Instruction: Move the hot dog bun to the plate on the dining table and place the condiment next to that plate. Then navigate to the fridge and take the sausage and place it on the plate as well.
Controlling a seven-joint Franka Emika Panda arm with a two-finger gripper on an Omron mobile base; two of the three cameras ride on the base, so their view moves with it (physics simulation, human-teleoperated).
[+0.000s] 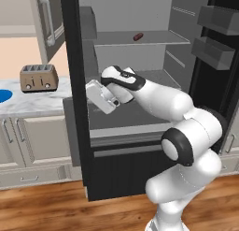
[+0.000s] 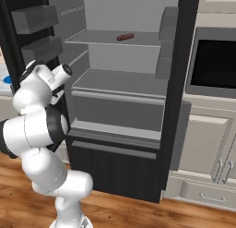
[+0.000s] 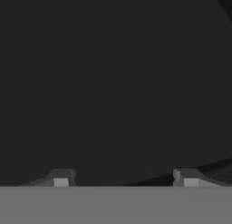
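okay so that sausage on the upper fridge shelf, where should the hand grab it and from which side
Grip the sausage across its middle, closing on its long sides. It lies flat and alone on the upper shelf of the open fridge, roughly crosswise to the opening, so coming straight in from the front, just above the shelf, looks best. The hand is open with nothing between its fingers.

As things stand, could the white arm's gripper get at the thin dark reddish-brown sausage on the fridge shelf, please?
Probably yes: the sausage lies alone on an upper shelf of the open black fridge; the gripper, jaws apart, must rise.
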